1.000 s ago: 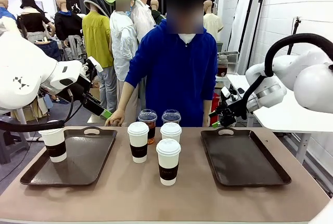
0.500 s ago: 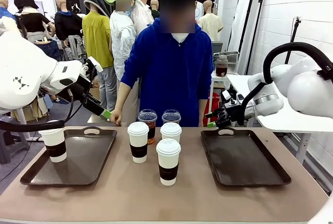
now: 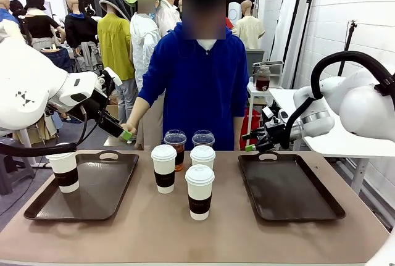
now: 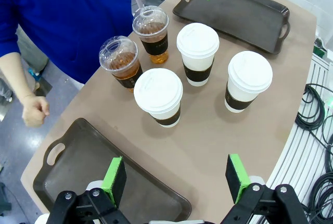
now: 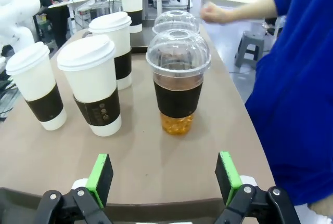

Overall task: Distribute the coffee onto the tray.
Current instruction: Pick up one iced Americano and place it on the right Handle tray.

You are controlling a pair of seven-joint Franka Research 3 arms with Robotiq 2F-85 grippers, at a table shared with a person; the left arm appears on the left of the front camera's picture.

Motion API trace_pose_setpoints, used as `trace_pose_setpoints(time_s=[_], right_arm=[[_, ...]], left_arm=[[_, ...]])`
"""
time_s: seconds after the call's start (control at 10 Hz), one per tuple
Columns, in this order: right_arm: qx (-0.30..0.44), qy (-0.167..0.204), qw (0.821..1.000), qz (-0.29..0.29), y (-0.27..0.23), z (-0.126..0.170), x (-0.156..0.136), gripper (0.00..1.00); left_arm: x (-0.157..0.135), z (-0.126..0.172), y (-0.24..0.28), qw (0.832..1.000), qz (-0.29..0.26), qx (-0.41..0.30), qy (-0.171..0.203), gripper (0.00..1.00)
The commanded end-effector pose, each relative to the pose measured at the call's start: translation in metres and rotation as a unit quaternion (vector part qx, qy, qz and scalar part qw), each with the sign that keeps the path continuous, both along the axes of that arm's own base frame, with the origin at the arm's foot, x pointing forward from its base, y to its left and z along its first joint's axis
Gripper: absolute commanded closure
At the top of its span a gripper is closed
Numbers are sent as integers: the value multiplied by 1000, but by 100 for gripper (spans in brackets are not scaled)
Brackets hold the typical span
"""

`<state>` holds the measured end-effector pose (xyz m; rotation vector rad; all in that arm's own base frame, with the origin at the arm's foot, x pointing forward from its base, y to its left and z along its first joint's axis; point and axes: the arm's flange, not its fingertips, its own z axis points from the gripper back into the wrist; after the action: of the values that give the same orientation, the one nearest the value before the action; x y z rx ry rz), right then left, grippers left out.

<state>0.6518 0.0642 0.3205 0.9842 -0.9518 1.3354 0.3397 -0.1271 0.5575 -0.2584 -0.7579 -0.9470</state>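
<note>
On the brown table [image 3: 154,235], a white sleeved cup [image 3: 65,171] stands at the left end of the left tray [image 3: 99,195]. Between this and the right tray [image 3: 287,189] stand a front white cup [image 3: 199,192], a left white cup [image 3: 164,168] and a back white cup [image 3: 202,158], with two clear dome-lidded cups [image 3: 175,144] just behind them. The left gripper [image 3: 122,133] hangs over the left tray's far edge near the person's hand [image 3: 131,128], and the right gripper [image 3: 252,145] hovers by the right tray's far handle.

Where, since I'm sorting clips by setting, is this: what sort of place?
Probably a robotics lab, not a café: the white left arm and right arm flank the table, loose cables lie past its edge, and a bare block wall stands alongside.
</note>
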Motion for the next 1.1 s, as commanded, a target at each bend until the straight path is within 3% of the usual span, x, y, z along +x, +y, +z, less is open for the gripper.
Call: trace_pose_setpoints(time_s=[0.0, 0.2, 1.0], right_arm=[[4, 0, 1000, -27, 1, -3, 1, 0], [1, 0, 1000, -8, -2, -1, 1, 0], [52, -1, 999, 11, 71, -43, 16, 0]], left_arm=[[0, 0, 1, 1000, 0, -2, 1, 0], [0, 0, 1, 1000, 0, -2, 1, 0], [0, 0, 1, 1000, 0, -2, 1, 0]])
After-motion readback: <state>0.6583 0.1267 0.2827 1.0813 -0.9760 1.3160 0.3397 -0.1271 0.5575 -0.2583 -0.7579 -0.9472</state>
